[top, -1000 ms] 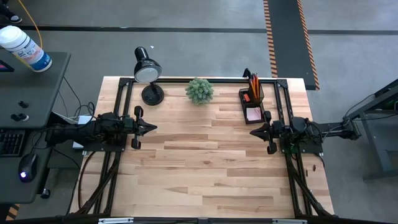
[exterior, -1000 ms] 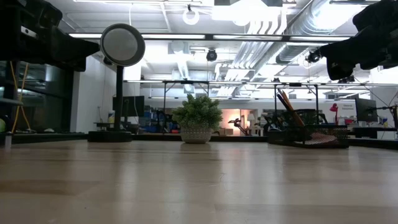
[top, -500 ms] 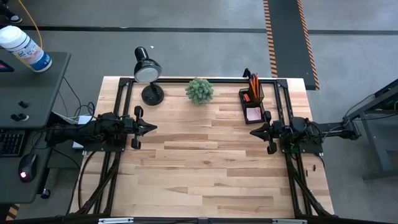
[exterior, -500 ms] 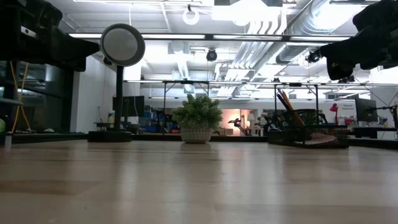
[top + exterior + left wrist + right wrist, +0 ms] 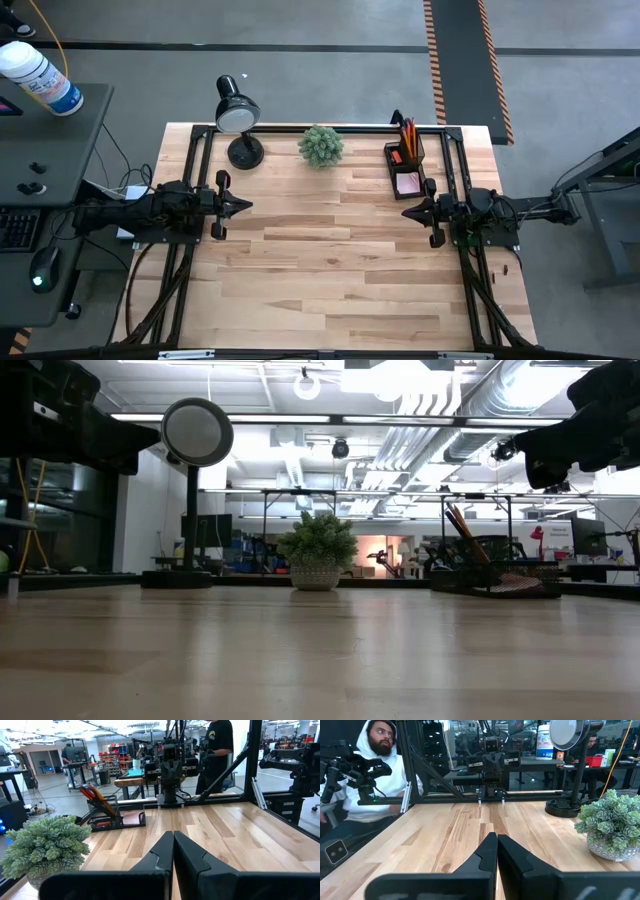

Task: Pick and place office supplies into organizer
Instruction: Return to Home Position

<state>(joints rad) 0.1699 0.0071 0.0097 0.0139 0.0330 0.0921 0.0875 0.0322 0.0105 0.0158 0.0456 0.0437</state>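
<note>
The black mesh organizer (image 5: 405, 165) stands at the table's far right, by the far edge. Orange pencils and a black pen (image 5: 409, 133) stick up from its cup section, a small red piece (image 5: 396, 156) sits beside them, and a pink sticky-note pad (image 5: 408, 182) lies in its lower tray. It also shows in the low view (image 5: 495, 578) and the left wrist view (image 5: 112, 817). My left gripper (image 5: 245, 205) hovers shut at the table's left side. My right gripper (image 5: 405, 212) hovers shut at the right side, just near of the organizer. Both point toward the table's middle.
A black desk lamp (image 5: 238, 120) and a small green plant (image 5: 321, 146) stand along the far edge. Bare wood fills the middle and near part of the table (image 5: 330, 270). A person in a white hoodie (image 5: 375, 775) sits beyond the table's near edge; another person (image 5: 216, 750) stands beyond its right.
</note>
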